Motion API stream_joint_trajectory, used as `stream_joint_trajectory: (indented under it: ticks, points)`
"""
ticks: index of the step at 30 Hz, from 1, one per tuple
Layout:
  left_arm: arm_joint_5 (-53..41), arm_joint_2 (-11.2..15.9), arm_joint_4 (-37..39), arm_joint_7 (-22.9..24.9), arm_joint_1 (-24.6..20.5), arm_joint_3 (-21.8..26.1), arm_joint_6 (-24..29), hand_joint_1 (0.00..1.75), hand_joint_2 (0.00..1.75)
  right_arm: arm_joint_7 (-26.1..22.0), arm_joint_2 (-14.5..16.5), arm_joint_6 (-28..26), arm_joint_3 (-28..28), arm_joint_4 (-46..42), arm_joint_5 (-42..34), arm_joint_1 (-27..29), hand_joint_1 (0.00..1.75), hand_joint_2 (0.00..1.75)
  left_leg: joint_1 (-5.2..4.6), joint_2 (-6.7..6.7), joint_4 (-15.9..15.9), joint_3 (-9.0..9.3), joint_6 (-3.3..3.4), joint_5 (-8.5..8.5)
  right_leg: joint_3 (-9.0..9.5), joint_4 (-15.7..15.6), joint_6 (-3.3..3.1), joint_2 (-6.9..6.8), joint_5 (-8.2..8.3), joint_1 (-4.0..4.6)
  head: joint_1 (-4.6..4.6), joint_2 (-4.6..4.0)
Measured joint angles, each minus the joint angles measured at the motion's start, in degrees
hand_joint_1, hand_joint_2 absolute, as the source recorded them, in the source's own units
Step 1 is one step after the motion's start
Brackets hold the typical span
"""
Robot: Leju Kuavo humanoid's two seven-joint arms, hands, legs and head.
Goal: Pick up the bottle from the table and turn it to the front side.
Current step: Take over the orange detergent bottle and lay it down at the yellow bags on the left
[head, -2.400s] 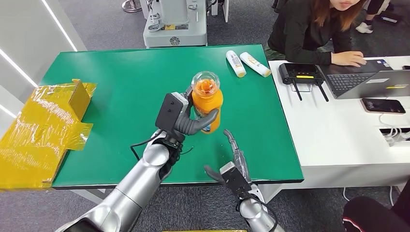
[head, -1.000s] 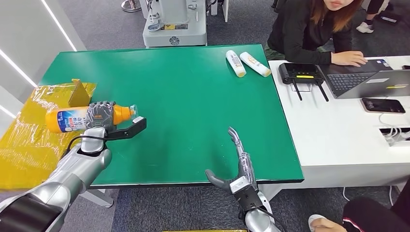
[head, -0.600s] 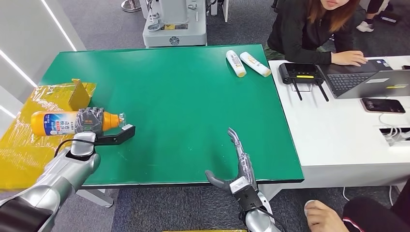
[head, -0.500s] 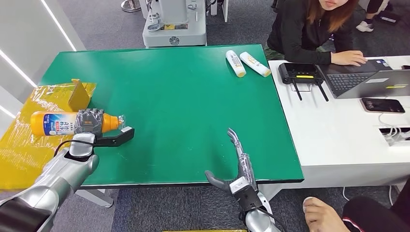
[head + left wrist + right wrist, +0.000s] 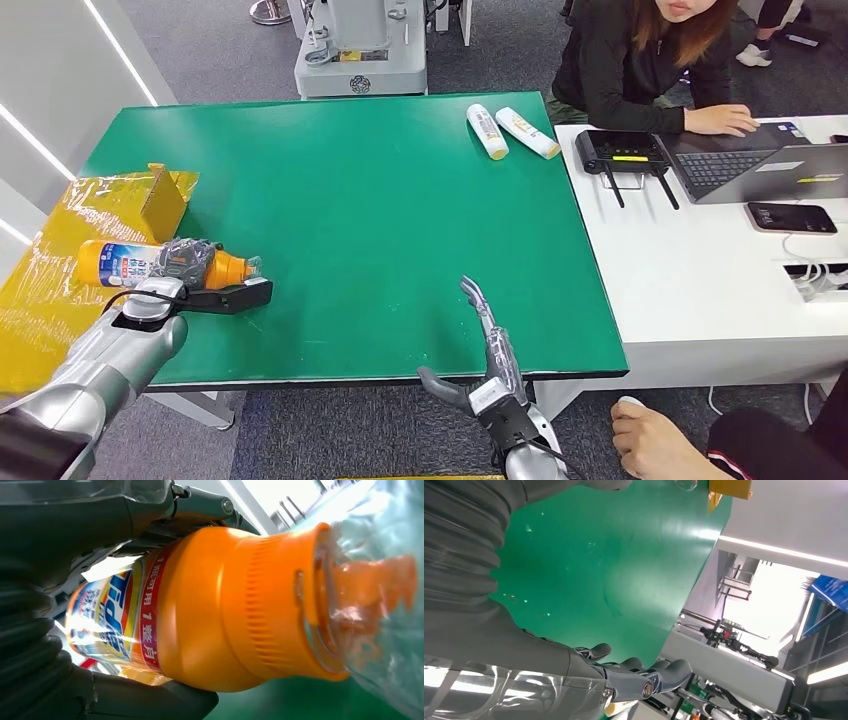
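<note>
**Bottle's in the left hand, lying sideways at the worktop's left edge**

So the left hand [image 5: 183, 262] has its fingers wrapped around the orange bottle [image 5: 150, 264], gripping it around the middle. The bottle is on its side, clear cap end pointing in over the green worktop [image 5: 380, 180] and its base end out over the yellow plastic-wrapped cardboard [image 5: 60, 270] that sits off the worktop's left side. From the head view I can't tell whether the bottle is touching the surface or just above it. The left wrist view gets right up close: orange shoulder, clear cap over an orange spout, and a blue, white and red label facing the camera, with the dark thumb pressed along one side of the bottle [image 5: 220, 605].

The right hand [image 5: 490, 355] is at the near edge of the worktop holding nothing, fingers stretched out straight and close together, thumb sticking off to the side. Well apart from the bottle.

Other stuff around: two white tubes [image 5: 510, 130] lying near the far right corner of the green worktop. Next to it is a white desk [image 5: 700, 290] with a black router [image 5: 620, 152], a laptop [image 5: 770, 170] and a phone [image 5: 792, 218]. A person in a black top [image 5: 640, 70] is leaning over the laptop.
</note>
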Motion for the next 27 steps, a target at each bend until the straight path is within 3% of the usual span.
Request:
stream_joint_trajectory:
  ticks: [8, 9, 13, 27]
  points:
    - [3.3, 1.6, 0.0, -0.4, -0.5, 4.7, -3.5, 1.75, 1.75, 0.9, -0.5, 1.1, 0.2, -0.8, 1.0, 0.5, 0.0, 1.75, 0.01, -0.01, 0.0, 0.01, -0.05, 0.03, -0.01, 0.0, 0.0, 0.0, 0.0, 0.0, -0.01, 0.01]
    - [3.1, 1.8, 0.0, -0.3, -0.6, 5.1, -3.7, 1.68, 1.75, 1.0, -0.6, 1.2, 0.2, -0.9, 1.0, 0.6, 0.0, 1.75, 0.01, -0.01, 0.0, 0.01, -0.05, 0.03, -0.01, 0.0, 0.0, 0.0, 0.0, 0.01, -0.01, 0.0]
    - [2.3, 2.6, 0.0, 0.4, -1.0, 6.2, -4.2, 0.0, 1.75, 1.0, -0.7, 1.8, 0.5, -0.9, 1.4, 0.7, 0.0, 1.75, 0.01, -0.01, 0.0, 0.0, -0.05, 0.04, -0.01, 0.0, 0.0, 0.0, 0.0, 0.0, 0.01, 0.01]
    - [1.4, 3.5, 0.0, -2.1, -0.7, 8.3, 2.6, 0.0, 1.75, 1.5, -0.7, 1.7, 2.5, -1.5, 4.0, 1.2, 0.0, 1.75, 0.0, -0.02, 0.0, 0.01, -0.05, 0.04, 0.0, 0.0, 0.0, -0.01, 0.0, 0.0, 0.0, 0.02]
